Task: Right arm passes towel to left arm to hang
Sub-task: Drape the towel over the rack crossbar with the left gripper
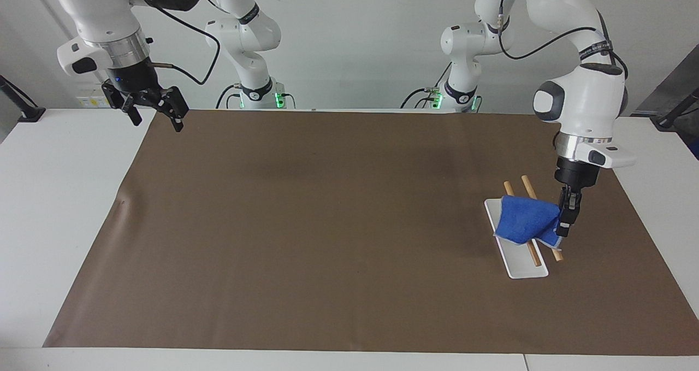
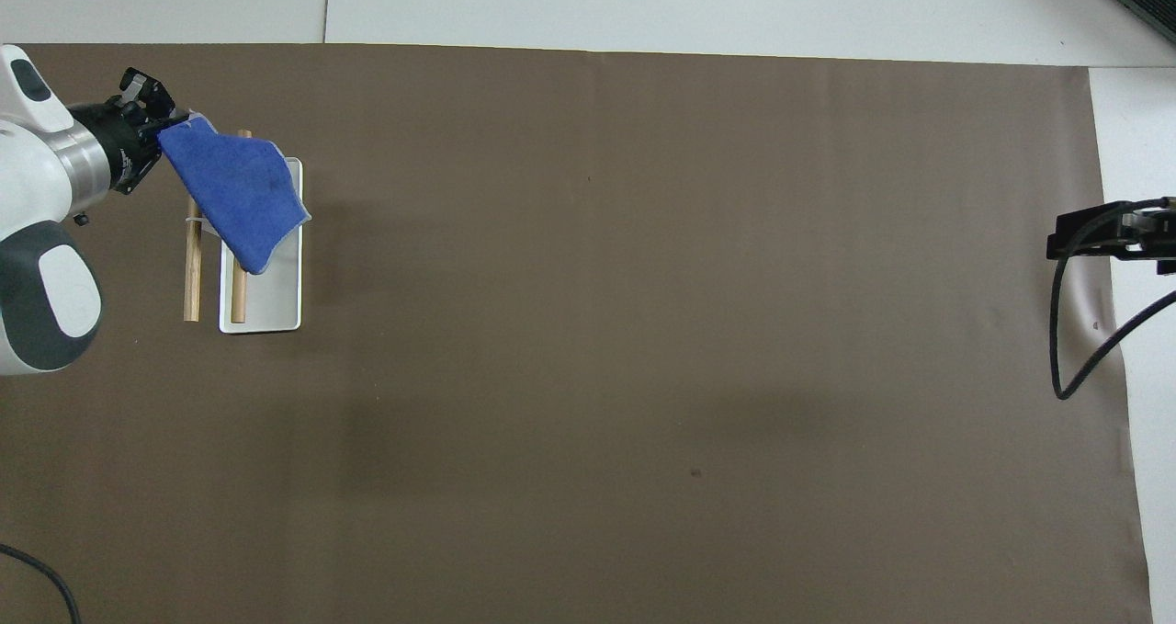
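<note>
Blue towel (image 1: pixel 525 219) is draping over the wooden rails (image 1: pixel 528 188) near the left arm's end of the surface, left end effector (image 1: pixel 566 218) clamping its corner; release remaining. Right end effector (image 1: pixel 153 104) is waiting wide, empty.

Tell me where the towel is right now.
The blue towel is at the left arm's end of the table, draped over the two wooden rods of the white-based rack, one corner pinched in the left gripper.

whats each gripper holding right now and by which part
The left gripper is shut on one corner of the blue towel, draped over the wooden rack. The right gripper holds nothing.
</note>
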Motion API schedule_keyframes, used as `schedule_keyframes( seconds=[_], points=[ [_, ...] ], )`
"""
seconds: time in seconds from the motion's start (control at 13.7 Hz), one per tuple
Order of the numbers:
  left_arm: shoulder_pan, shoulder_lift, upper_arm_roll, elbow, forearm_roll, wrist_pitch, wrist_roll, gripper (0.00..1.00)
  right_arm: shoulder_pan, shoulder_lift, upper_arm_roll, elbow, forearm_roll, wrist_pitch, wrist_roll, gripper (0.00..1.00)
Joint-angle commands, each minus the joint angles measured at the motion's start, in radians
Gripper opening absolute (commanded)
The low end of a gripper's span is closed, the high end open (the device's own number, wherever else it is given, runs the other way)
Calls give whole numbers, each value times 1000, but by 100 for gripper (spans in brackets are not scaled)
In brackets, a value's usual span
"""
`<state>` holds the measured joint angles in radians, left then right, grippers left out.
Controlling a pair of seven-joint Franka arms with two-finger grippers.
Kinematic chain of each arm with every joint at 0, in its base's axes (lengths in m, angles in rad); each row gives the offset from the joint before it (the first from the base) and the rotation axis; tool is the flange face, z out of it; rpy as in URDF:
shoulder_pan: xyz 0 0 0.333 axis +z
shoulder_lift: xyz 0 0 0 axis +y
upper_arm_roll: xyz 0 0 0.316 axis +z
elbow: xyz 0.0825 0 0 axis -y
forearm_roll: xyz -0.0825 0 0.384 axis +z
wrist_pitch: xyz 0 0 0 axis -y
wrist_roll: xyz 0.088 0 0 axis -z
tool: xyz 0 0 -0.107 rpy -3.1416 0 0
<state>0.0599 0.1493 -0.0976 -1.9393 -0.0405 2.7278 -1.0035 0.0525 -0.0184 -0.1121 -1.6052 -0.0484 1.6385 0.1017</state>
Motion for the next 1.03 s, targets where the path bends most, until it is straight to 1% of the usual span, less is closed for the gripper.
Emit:
schedule_keyframes(
  seconds=[0.0, 0.07, 0.15, 0.37, 0.51, 0.66, 0.95],
  points=[
    [1, 45, 6, 72, -27, 24, -1, 0, -2, -8, 9, -24, 46, -3, 31, 100],
    [2, 55, 22, 95, -25, 20, -21, 0, 4, -18, 9, -41, 51, -11, 44, 100],
    [0, 55, 32, 97, -25, 16, -23, 0, 4, -21, 9, -45, 50, -19, 39, 100],
    [-2, 53, 32, 85, -25, 12, -23, 0, 3, -15, 11, -27, 42, -78, -5, 100],
    [0, 49, 33, 71, -25, 10, -23, 0, 4, -8, 11, 7, 39, -130, -8, 100],
    [1, 41, 36, 36, -25, 13, -11, 0, 4, -11, 11, -5, 35, -105, -7, 100],
    [8, 41, 65, 31, -25, 16, -9, 0, 6, -32, 12, -53, 41, -92, 3, 100]
  ],
)
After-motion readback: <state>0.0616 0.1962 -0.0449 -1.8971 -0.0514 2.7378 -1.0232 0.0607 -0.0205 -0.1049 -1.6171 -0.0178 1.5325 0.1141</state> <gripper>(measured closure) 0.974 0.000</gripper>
